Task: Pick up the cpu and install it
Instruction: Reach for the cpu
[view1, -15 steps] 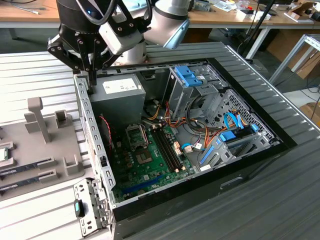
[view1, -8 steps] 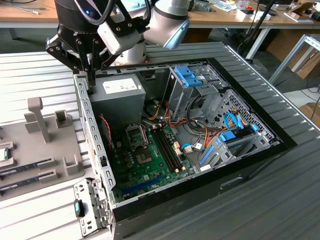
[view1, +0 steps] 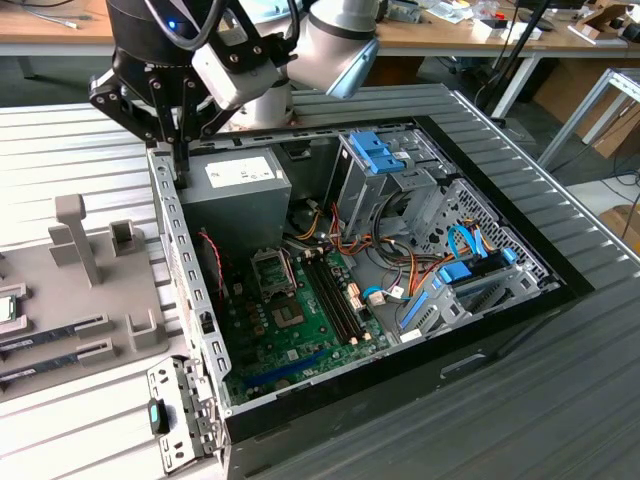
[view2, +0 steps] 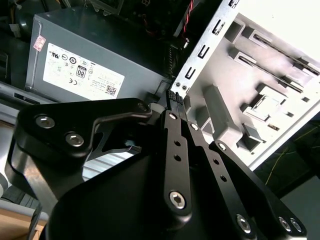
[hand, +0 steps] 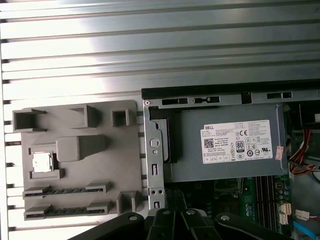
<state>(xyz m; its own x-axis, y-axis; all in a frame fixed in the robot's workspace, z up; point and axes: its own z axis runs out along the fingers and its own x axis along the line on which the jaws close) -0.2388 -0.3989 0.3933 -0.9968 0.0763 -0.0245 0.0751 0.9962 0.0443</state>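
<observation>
Over the wall of the open computer case (view1: 186, 262), on the exterior view's left, the arm (view1: 330, 45) hangs with its black jaws pointing down. They are pressed together with nothing between them. In the second wrist view their tips lie over the perforated metal edge of the case, just beside the grey power supply (view2: 95, 55).

The cpu (hand: 41, 162) lies flat in a square recess of the grey holder (hand: 80, 117). The holder rests on the ribbed metal surface (hand: 150, 50) right beside the case wall. The chip's silver top faces up, and it is well apart from the jaws. Two long slots of the same holder carry memory sticks (view1: 60, 327).

Inside the case, the green motherboard (view1: 310, 322) lies below the power supply as the exterior view shows it. The metal-framed socket (view1: 272, 270) sits on it, next to the long memory slots. Blue drive brackets (view1: 375, 150) and bundles of coloured wires occupy the side of the case toward the exterior view's right.
</observation>
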